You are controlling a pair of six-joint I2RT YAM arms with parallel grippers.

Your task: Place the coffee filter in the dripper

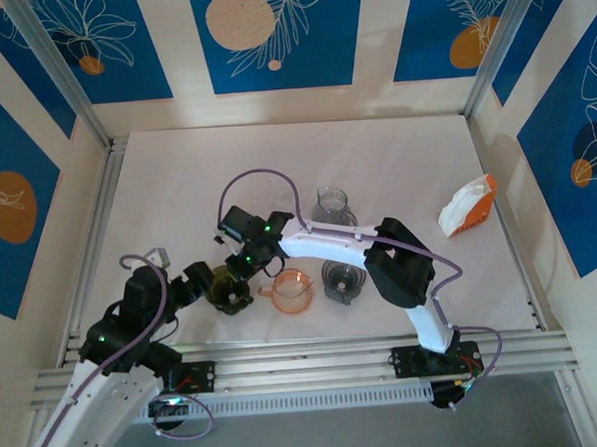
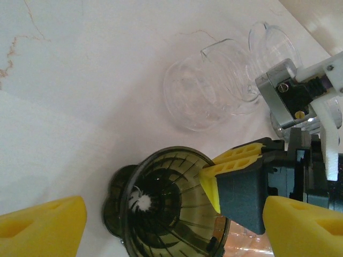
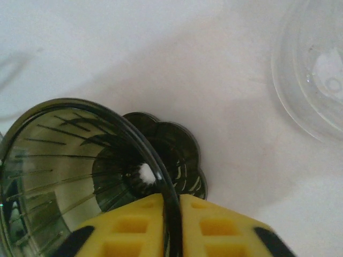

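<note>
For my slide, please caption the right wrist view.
Right jaws pinch the rim of the dark dripper; a clear glass vessel stands nearby.

Two white-and-black arms, lilac cables [image 1: 266, 171].
Green lights dot black joints of left arm [image 1: 124, 328] and right arm [image 1: 325, 247]; right gripper [image 3: 172, 214] has ribbed yellow fingers [image 3: 134, 227].

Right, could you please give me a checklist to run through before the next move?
1. Right jaws shut on the dripper rim: ok.
2. Left jaws open, free to fetch a filter: ok.
3. Dripper standing level: cannot tell.
4. Dripper empty inside: ok.
5. Filter in hand: not ok, the filter pack lies untouched at the far right of the table.
</note>
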